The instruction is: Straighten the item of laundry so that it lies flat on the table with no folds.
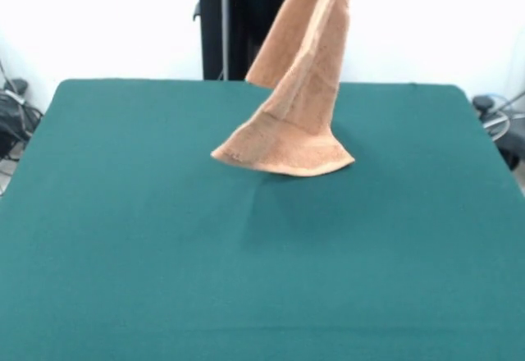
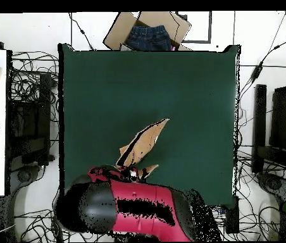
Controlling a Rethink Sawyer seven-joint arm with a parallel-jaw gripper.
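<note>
Towel [image 1: 299, 90] hangs bunched from above, lower edge just above mid green desk [image 1: 123, 238], leaning toward the robot side. Red arm [image 2: 139, 205] overhead; jaws closed on the towel.

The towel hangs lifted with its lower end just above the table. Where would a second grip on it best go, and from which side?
Judging by the front view, grip the towel at its lowest spread corner, where the hem fans out above the table. That corner hangs free, so coming in from above, on the camera side, looks best. The upper end runs out of frame, but the overhead view shows the claw holding the towel.
</note>
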